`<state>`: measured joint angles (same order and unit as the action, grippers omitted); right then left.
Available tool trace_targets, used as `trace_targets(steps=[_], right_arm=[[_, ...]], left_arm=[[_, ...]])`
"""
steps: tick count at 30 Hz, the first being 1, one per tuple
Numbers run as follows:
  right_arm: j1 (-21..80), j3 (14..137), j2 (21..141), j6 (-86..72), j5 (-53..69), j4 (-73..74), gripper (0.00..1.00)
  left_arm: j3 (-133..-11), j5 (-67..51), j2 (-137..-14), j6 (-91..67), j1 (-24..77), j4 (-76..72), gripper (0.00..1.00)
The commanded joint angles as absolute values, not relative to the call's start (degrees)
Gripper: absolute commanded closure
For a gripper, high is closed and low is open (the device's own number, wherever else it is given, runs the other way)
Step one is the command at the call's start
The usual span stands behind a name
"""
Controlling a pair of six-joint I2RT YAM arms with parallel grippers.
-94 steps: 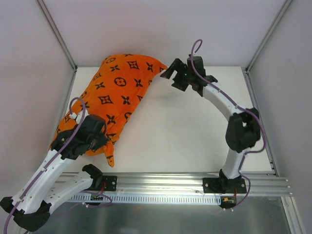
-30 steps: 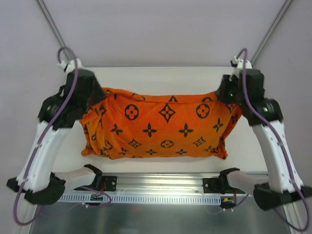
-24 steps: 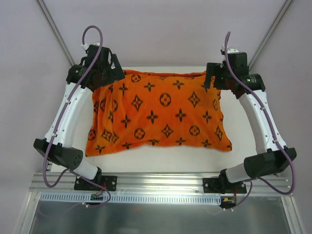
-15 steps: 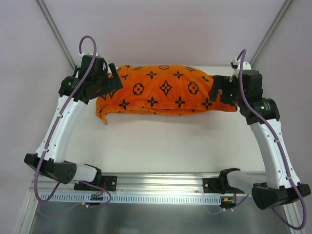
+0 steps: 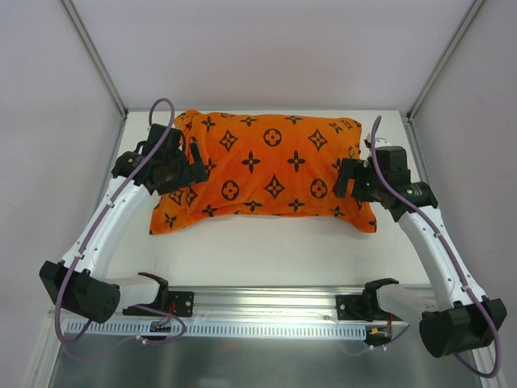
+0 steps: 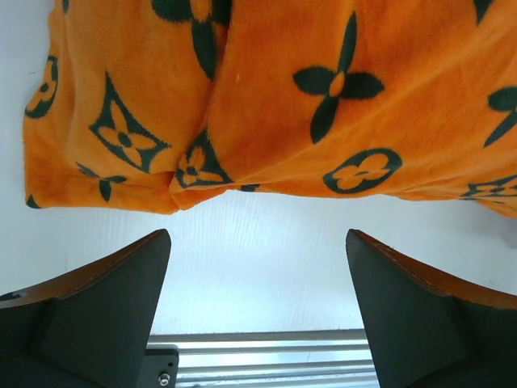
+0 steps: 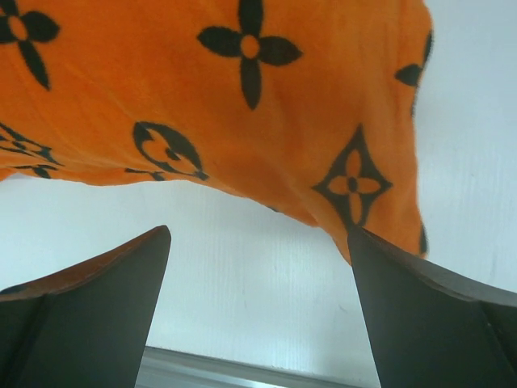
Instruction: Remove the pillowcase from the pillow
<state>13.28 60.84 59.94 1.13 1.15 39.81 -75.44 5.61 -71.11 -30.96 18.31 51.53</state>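
The orange pillowcase [image 5: 266, 170] with dark flower and circle prints lies plump on the far half of the white table [image 5: 266, 250]. The pillow is hidden inside it; no white cushion shows. My left gripper [image 5: 184, 166] hovers over the case's left end, open. The left wrist view shows its gripper [image 6: 258, 238] with only bare table between the fingers, the pillowcase [image 6: 323, 97] just beyond the tips. My right gripper [image 5: 346, 179] is at the case's right end, open. In the right wrist view that gripper [image 7: 258, 233] is empty, and the pillowcase [image 7: 202, 97] corner sits by the right finger.
An aluminium rail [image 5: 266, 303] with both arm bases runs along the table's near edge. Grey walls and slanted frame posts [image 5: 93, 52] close in the table at the back and both sides.
The pillowcase, which hung bunched between both grippers at the back, now lies plump on the table. The left gripper has let go and opened wide, and both grippers have come nearer along its ends.
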Motion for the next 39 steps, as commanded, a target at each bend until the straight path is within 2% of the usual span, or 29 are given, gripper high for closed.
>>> trace_targets(steps=[1,5,8,10,11,12,14,16,19,20,21,22,24,25,30,33,34,36,37,38,39], right_arm=[[13.5,63.0,64.1,-4.0,7.5,30.3,0.04],[14.7,67.6,73.5,-7.6,7.5,25.8,0.04],[16.2,73.6,82.3,-8.9,3.6,27.9,0.02],[16.6,78.4,87.1,-9.6,2.8,30.4,0.66],[16.6,79.5,87.9,-10.4,3.6,32.8,0.9],[16.5,80.0,88.2,-10.1,5.3,33.0,0.99],[16.5,77.6,85.7,-10.1,9.1,31.6,0.99],[16.4,74.0,81.2,-10.0,7.4,31.4,0.99],[14.3,69.8,75.0,-9.6,6.2,33.6,0.99],[12.2,69.0,73.5,-9.6,6.6,34.6,0.99],[10.6,68.2,72.3,-9.1,8.8,35.6,0.99],[8.1,66.9,69.9,-8.8,9.5,37.8,0.99],[6.1,65.7,67.7,-7.0,9.0,40.2,0.99],[5.3,65.0,66.6,-6.5,8.0,42.3,0.99],[0.9,61.9,60.7,-6.2,-1.9,46.4,0.99],[0.8,64.2,58.6,-6.9,0.0,49.0,0.99],[1.7,65.6,58.4,-6.9,2.3,49.8,0.93],[4.9,70.8,57.0,-7.2,1.4,51.2,0.54],[9.5,72.3,56.5,-7.5,0.1,51.4,0.2],[11.8,73.7,56.0,-7.7,-3.9,51.2,0.07],[14.1,76.0,55.7,-7.9,-4.8,51.1,0.01]], left_arm=[[-75.6,2.1,-71.1,-32.0,18.3,47.6,0.09],[-74.8,0.4,-71.6,-33.2,18.3,45.6,0.08],[-79.3,2.9,-75.3,-30.9,18.2,45.0,0.01],[-83.7,3.3,-78.7,-29.0,17.1,45.3,0.01],[-84.8,2.6,-82.1,-27.9,16.4,45.3,0.01],[-85.8,2.8,-83.8,-27.6,16.1,45.3,0.01],[-88.2,3.3,-89.9,-27.0,16.0,45.2,0.01],[-90.2,-0.4,-95.4,-27.2,16.1,45.2,0.03],[-89.7,-3.2,-98.9,-29.2,17.1,44.7,0.22],[-89.4,-3.3,-99.0,-29.2,18.7,44.4,0.37],[-88.9,-3.3,-98.9,-29.1,19.7,43.8,0.47],[-88.5,-3.3,-98.1,-29.2,20.8,43.4,0.61],[-87.4,-3.9,-96.8,-29.8,24.7,43.0,0.95],[-86.9,-4.5,-95.3,-30.5,26.3,42.3,1.0],[-84.1,-7.2,-91.8,-32.9,40.7,38.9,1.0],[-85.4,-8.5,-91.6,-31.3,44.8,38.8,0.87],[-85.6,-8.5,-91.0,-31.5,44.7,38.8,0.64],[-86.6,-7.4,-88.3,-30.8,44.7,38.8,0.23],[-87.0,-6.9,-87.2,-30.4,44.7,38.8,0.12],[-87.7,-6.7,-86.2,-30.1,44.7,38.9,0.01],[-87.9,-6.3,-84.3,-30.0,44.6,38.8,0.01]])
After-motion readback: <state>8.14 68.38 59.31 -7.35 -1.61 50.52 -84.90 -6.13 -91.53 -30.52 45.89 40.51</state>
